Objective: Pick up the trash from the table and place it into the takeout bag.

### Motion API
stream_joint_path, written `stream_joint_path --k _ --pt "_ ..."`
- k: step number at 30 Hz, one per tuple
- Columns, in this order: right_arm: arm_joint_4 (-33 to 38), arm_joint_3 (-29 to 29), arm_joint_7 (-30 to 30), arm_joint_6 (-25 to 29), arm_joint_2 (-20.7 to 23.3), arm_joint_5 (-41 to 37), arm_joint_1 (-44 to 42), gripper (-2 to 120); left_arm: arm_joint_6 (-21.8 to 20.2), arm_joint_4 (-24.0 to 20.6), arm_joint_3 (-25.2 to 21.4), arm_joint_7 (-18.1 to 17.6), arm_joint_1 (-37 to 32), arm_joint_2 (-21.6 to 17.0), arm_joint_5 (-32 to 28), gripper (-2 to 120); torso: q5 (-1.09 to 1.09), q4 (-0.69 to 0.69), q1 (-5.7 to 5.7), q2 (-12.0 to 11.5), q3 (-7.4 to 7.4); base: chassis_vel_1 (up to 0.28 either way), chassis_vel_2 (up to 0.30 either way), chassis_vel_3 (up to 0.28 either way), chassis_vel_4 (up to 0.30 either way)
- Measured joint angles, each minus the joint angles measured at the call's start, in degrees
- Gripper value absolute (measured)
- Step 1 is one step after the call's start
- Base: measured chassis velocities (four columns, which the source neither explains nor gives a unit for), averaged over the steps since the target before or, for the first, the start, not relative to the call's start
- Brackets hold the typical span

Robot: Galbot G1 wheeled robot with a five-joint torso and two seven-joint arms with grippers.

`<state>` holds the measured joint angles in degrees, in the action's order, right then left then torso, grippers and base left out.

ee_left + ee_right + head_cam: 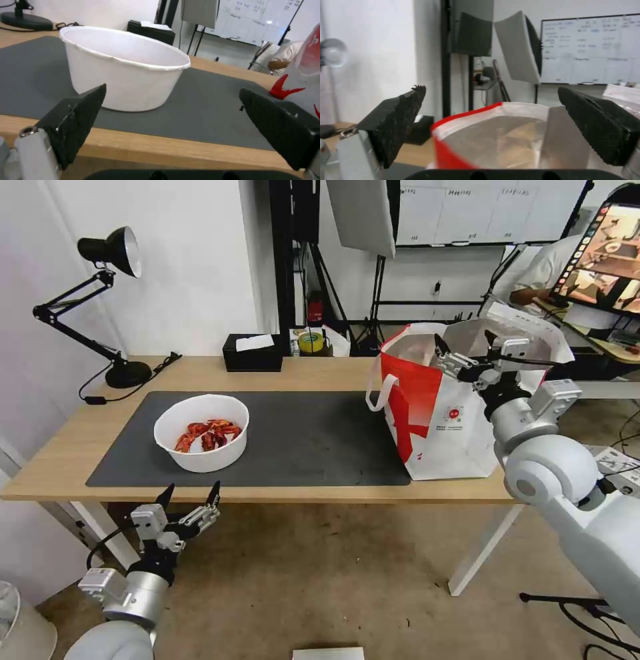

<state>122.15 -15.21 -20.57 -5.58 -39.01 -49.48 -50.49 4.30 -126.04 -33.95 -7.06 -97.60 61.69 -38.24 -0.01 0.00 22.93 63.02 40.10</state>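
Above the mouth of the white-and-red foil-lined takeout bag (440, 400), my right tool (463, 347) hovering with fingers spread empty, my left tool (189, 499) waiting open in front of the light wood worktop (307, 373) edge, facing the white round bowl of red crayfish shells (201, 432) sitting on the dark grey mat (313, 437).

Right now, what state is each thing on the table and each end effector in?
Bowl: upright on the mat, holding red shells.
Takeout bag: standing, mouth open.
Tissue box: tissue sticking out.
Left end effector: open, in front of the table edge.
Right end effector: open, above the bag.
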Motion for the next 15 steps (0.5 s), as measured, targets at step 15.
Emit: stream_joint_path --k 15 --pt "8.4 -3.8 1.9 2.6 -4.0 11.2 -21.4 100 0.4 -0.4 -2.5 0.3 -2.3 1.3 0.5 100 0.01 0.00 -0.01 0.0 0.00 0.000 0.000 0.000 0.000"
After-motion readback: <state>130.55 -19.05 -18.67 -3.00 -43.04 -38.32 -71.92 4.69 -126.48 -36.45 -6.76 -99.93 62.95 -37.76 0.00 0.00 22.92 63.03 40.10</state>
